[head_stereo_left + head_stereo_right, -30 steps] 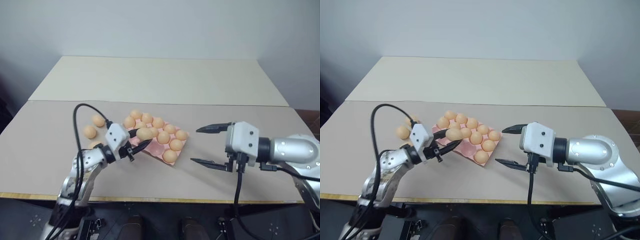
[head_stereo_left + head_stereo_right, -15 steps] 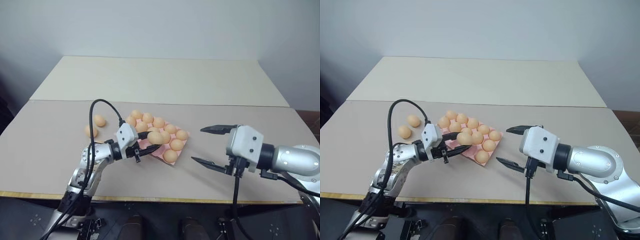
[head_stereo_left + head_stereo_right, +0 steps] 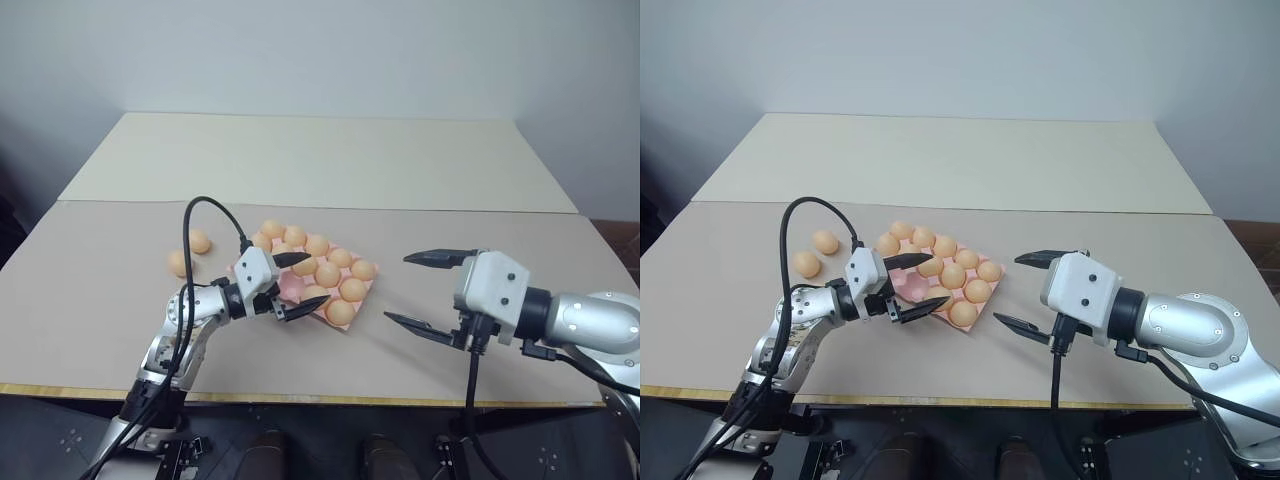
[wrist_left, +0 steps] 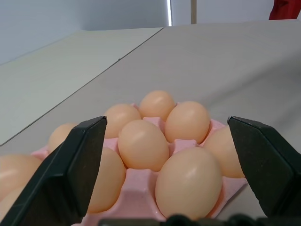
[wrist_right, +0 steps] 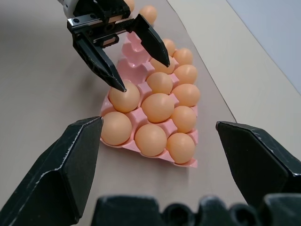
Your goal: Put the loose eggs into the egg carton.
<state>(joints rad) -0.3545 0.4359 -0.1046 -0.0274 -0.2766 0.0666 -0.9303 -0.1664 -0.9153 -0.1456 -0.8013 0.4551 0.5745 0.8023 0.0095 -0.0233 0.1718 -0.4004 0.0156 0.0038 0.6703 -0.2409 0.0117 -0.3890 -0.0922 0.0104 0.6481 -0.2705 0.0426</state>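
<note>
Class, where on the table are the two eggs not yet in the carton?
In the left eye view, the two loose eggs lie on the table's left side, just left of the pink egg carton.

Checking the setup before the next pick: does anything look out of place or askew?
Two light orange-tan loose eggs lie on the table left of the pink moulded egg carton, outside its wells. The carton sits skewed to the table's edges. No egg looks cracked.

The pink egg carton (image 3: 985, 292) lies flat, turned at a slant, and most of its round cups hold light orange eggs. Two loose eggs (image 3: 806, 264) rest close together, left of the carton and apart from it.
</note>
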